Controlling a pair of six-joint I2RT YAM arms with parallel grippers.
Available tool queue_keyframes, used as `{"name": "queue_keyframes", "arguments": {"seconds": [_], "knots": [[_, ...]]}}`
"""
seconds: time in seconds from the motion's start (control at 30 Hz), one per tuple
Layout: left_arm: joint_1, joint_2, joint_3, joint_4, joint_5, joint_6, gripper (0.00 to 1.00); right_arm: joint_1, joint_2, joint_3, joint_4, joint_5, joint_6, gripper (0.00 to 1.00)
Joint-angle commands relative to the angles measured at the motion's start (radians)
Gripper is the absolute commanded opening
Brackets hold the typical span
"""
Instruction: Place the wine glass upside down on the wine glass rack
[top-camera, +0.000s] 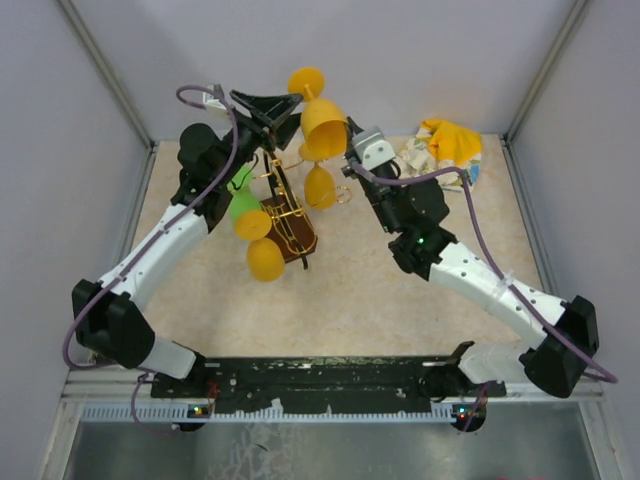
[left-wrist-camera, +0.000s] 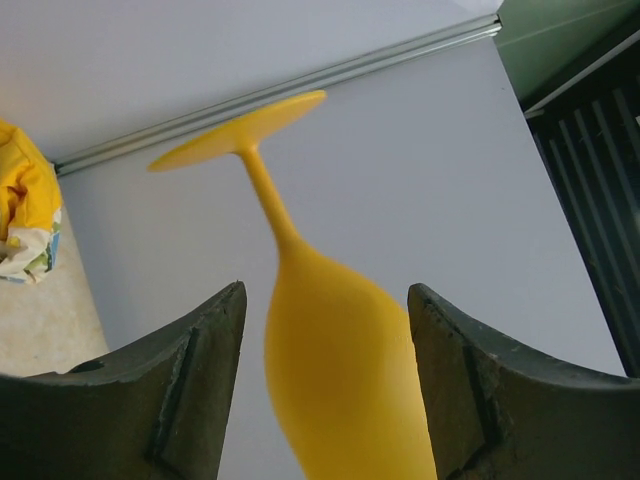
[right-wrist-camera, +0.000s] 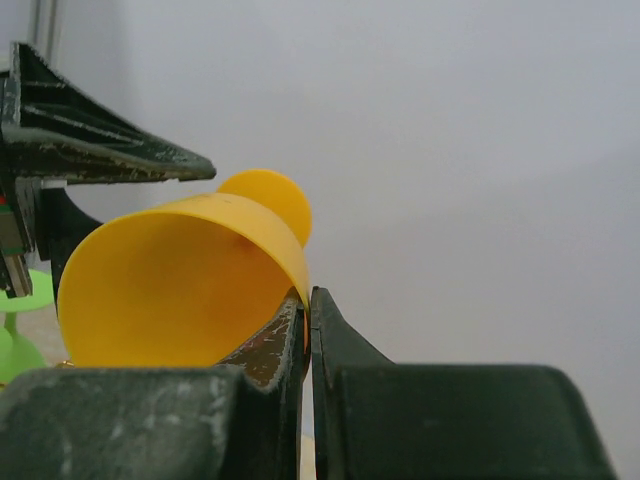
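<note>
The yellow wine glass (top-camera: 322, 122) hangs foot-up in the air near the top of the rack (top-camera: 288, 215), its rim pinched by the right gripper (right-wrist-camera: 307, 300), while the left gripper (left-wrist-camera: 325, 290) stands with fingers apart either side of the bowl and, by my judgement, should close softly and centred before the right lets go.

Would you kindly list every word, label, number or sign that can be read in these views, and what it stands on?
No text can be read in any view.
The crumpled yellow-and-white bundle: coloured patches, too blurred to tell whether they are print.
The yellow wine glass and the wine glass rack show no markings.
</note>
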Motion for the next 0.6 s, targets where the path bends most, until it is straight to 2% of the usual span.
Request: {"name": "queue_keyframes", "arguments": {"seconds": [0.0, 0.57], "knots": [[0.007, -0.049, -0.012, 0.064, -0.007, -0.018, 0.71, 0.036, 0.027, 0.026, 0.108, 0.006, -0.067, 0.0], [0.006, -0.031, -0.026, 0.066, -0.005, -0.01, 0.66, 0.11, 0.039, 0.004, 0.143, -0.02, -0.111, 0.0]]}}
